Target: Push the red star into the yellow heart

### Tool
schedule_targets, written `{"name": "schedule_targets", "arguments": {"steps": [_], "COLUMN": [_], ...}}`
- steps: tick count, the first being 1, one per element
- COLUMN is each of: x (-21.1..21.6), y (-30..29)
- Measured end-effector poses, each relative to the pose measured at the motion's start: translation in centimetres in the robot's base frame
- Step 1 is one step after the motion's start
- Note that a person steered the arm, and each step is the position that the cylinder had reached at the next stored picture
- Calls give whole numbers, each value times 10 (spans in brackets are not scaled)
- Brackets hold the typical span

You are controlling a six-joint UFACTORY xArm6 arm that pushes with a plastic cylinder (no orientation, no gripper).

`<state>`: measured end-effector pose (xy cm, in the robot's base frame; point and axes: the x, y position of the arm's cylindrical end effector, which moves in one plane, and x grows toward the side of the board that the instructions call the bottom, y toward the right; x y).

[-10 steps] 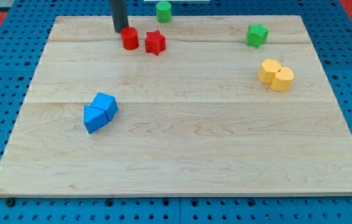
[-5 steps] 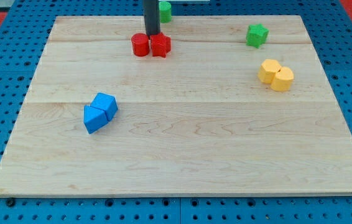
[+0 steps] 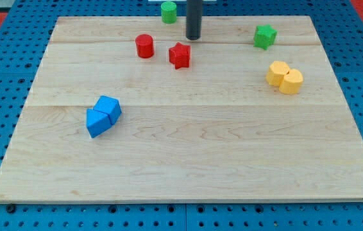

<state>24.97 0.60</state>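
The red star (image 3: pixel 180 55) lies near the top middle of the wooden board. The yellow heart (image 3: pixel 285 77) lies at the view's right, well apart from the star. My tip (image 3: pixel 194 38) is just above and to the right of the red star, a small gap away from it. A red cylinder (image 3: pixel 144 46) stands to the left of the star.
A green cylinder (image 3: pixel 168 11) stands at the board's top edge, left of the rod. A green star (image 3: pixel 265 36) lies at the top right. Two touching blue blocks (image 3: pixel 102 115) lie at the left. The board (image 3: pixel 188 154) rests on a blue pegboard.
My tip has swept from the top left rightwards past the red cylinder and the red star. The cylinder shifted slightly right. The star slid right and a little down.
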Motion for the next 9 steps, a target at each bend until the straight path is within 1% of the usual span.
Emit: {"name": "schedule_targets", "arguments": {"steps": [1,3,4,5,6,7,8,9], "x": [12,72,81,87,111,120,135,149], "y": [-15,-15,-21,-59,-12,78,133,105]}}
